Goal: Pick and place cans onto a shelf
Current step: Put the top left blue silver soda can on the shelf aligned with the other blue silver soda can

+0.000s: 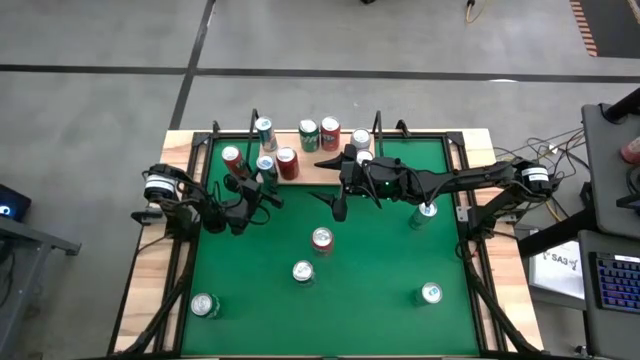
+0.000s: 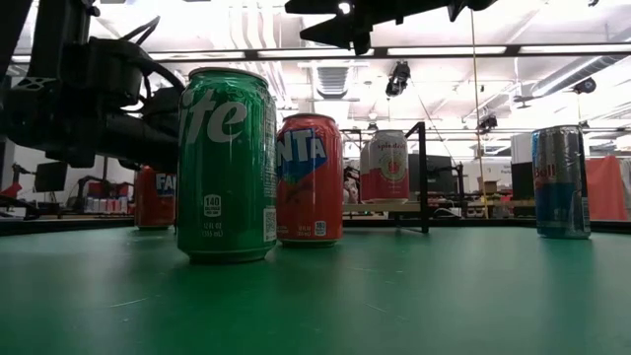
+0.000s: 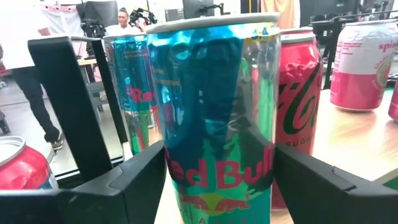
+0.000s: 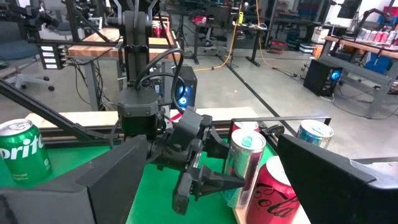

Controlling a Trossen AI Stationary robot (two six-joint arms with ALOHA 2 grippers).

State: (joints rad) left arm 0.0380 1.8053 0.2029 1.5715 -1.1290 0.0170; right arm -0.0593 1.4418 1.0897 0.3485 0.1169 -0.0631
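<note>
High view: left gripper (image 1: 262,190) sits at the left end of the light-wood shelf board (image 1: 310,168), its jaws either side of a teal can (image 1: 266,166) standing on the board's left end. Whether the fingers press the can or stand just off it cannot be told. Six more cans show on the board and six on the green table top (image 1: 380,300). Right gripper (image 1: 337,203) hangs over mid-table, fingers spread, holding nothing.

Left wrist view alone gives labels: the teal can (image 3: 214,112) reads "Red Bull", a black finger (image 3: 134,180) close on each flank; a red Coca-Cola can (image 3: 300,93) stands just beside it.

Low view alone reads the table cans: green Sprite can (image 2: 227,163), red Fanta can (image 2: 310,177), blue-silver Red Bull can (image 2: 562,182).

Right wrist view shows the left gripper (image 4: 211,177) at the teal can (image 4: 244,165).
</note>
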